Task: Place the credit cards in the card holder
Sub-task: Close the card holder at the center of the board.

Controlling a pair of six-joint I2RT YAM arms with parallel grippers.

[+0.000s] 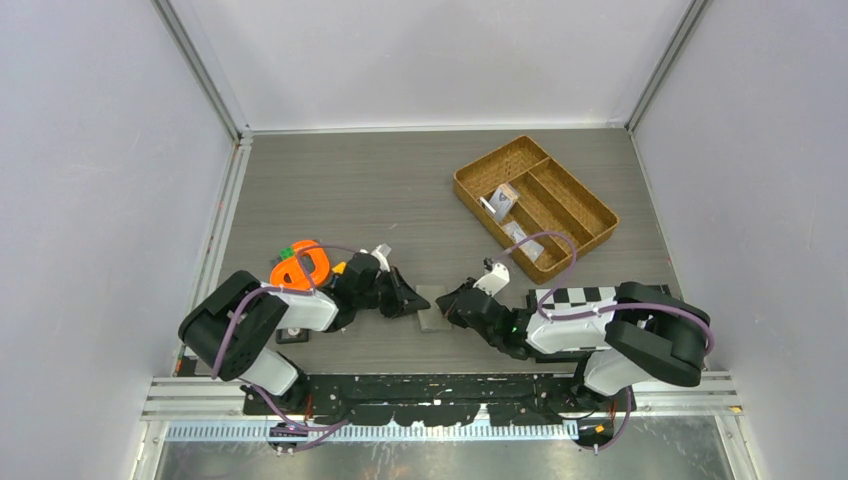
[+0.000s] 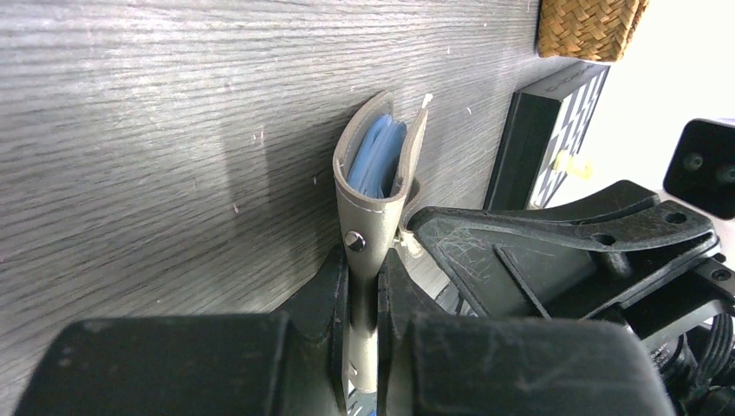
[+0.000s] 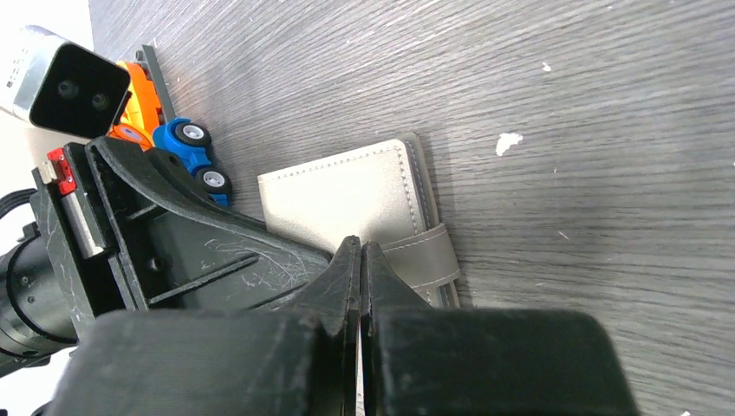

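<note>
The grey card holder (image 1: 433,308) lies on the table between my two grippers. In the left wrist view it (image 2: 381,156) gapes slightly and shows its light blue inside. My left gripper (image 2: 364,286) is shut on its grey cover just below the snap stud. In the right wrist view the holder (image 3: 347,195) lies flat with its snap tab (image 3: 425,256) wrapped round the edge. My right gripper (image 3: 360,251) is shut, its tips touching the holder beside the tab; I see no card in it. Pale credit cards (image 1: 503,202) lie in the basket's left compartment.
The wicker basket (image 1: 580,195) stands at the back right and also shows in the left wrist view (image 2: 589,26). A black checkered tile (image 1: 575,297) lies by the right arm. An orange ring (image 1: 300,268) and a blue toy car (image 3: 195,147) sit by the left arm.
</note>
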